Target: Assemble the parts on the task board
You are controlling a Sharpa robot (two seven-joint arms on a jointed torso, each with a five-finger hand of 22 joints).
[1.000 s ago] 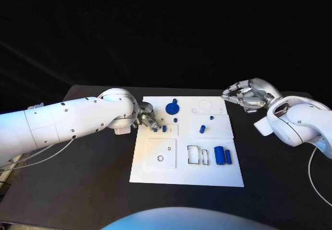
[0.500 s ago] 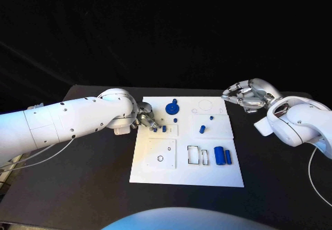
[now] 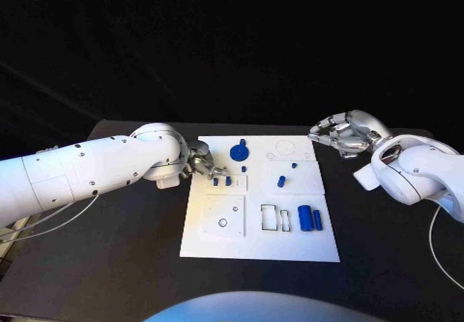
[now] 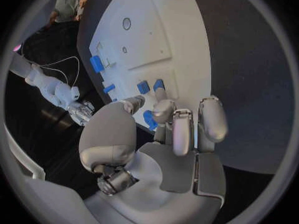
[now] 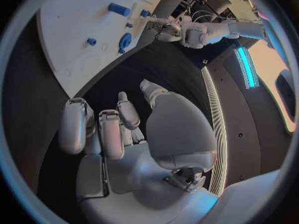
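Silver left hand (image 3: pixel 202 166): at the task board's left edge, left of frame centre, fingers curled over a small blue part (image 4: pixel 150 120); whether it grips the part, cannot tell.
Right hand (image 3: pixel 342 135): raised off the board's upper right corner, fingers curled in, nothing held.
Task board (image 3: pixel 290 246): white plate, centre of black table (image 3: pixel 116 268).
Parts: blue disc (image 3: pixel 241 151) near top edge (two blue cylinders (image 3: pixel 310 218) lower right).

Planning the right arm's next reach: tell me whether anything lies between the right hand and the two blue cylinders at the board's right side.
A raised white plate with small blue pegs does. The right hand hovers off the task board's far right corner; that plate separates it from the two blue cylinders.
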